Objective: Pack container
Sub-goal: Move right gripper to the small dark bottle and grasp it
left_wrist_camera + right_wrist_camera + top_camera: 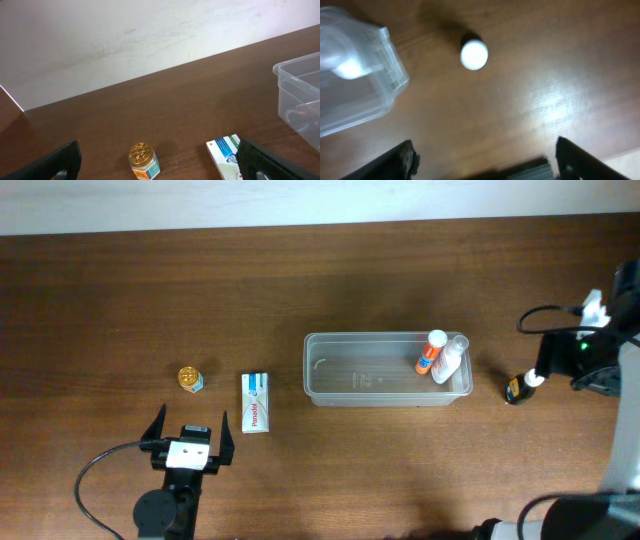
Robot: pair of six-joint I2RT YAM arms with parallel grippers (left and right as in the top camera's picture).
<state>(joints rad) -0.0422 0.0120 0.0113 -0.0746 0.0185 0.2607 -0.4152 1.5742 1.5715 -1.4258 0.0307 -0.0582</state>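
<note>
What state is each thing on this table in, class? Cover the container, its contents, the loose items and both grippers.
container: upright, lidless, two bottles inside.
orange-labelled bottle: white-capped, leaning inside the container.
clear bottle: leaning inside the container.
small dark bottle: upright, white-capped, outside on the table.
gold-lidded jar: upright, lid on.
box: lying flat.
left gripper: open, empty.
right gripper: open, empty.
</note>
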